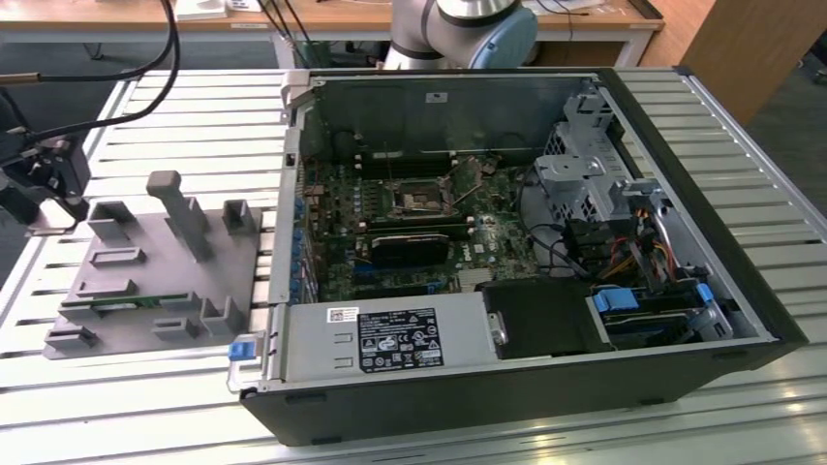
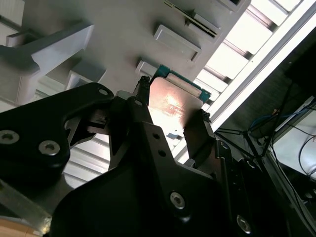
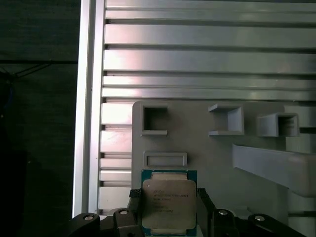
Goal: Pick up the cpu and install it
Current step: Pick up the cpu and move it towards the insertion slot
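Note:
The cpu [image 3: 168, 202], a flat square chip with a silvery top and a thin green edge, sits between my gripper's [image 3: 169, 201] two black fingers. They press on two opposite sides of it. In the second wrist view the cpu [image 2: 173, 101] shows the same way, gripped at the fingertips of the gripper [image 2: 170, 112] over the grey fixture [image 2: 123, 34]. In the exterior view my gripper [image 1: 46, 205] hangs at the far left, over the fixture's [image 1: 155, 262] left far corner. The black socket [image 1: 420, 201] lies on the motherboard inside the open computer case [image 1: 517, 329], well to the exterior view's right of the gripper.
The grey fixture carries several upright posts [image 1: 181, 208] and pockets, with a green memory stick [image 1: 123, 302] in a slot near its front. The slatted metal table [image 1: 155, 407] ends just left of the gripper. Cables [image 1: 130, 58] hang above the gripper. The arm's base [image 1: 466, 29] stands behind the case.

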You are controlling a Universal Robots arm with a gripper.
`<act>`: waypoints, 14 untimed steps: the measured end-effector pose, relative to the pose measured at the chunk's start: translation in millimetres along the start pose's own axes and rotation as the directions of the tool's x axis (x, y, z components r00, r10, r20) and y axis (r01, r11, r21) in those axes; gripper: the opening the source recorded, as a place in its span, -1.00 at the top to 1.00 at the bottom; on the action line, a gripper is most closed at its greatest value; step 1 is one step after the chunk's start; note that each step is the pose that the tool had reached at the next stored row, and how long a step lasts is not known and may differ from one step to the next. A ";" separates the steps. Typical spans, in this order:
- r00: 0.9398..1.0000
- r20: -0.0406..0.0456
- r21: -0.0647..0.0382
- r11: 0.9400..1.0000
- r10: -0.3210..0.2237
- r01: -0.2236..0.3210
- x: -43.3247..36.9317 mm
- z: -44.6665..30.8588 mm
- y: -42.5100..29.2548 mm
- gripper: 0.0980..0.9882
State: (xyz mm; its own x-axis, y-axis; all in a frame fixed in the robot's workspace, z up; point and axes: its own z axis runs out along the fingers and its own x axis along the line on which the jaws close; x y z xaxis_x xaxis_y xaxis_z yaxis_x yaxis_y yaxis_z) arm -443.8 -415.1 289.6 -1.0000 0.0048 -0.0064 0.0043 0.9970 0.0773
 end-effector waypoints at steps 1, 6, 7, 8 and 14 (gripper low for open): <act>1.000 0.000 0.000 1.000 0.000 0.000 0.0 -0.7 0.1 0.03; 1.000 0.000 0.000 1.000 0.000 0.000 0.0 -4.5 0.4 0.03; 1.000 0.000 0.000 1.000 0.000 0.000 0.0 -5.3 0.4 0.03; 1.000 0.000 0.000 1.000 0.000 0.000 0.0 -6.0 0.5 0.03; 1.000 0.000 0.000 1.000 0.000 0.000 -0.1 -11.1 0.9 0.03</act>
State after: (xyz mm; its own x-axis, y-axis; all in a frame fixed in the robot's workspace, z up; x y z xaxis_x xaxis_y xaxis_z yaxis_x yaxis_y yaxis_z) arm -443.8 -415.0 300.7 -1.0000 0.0048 -0.0065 0.0042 0.9970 0.0773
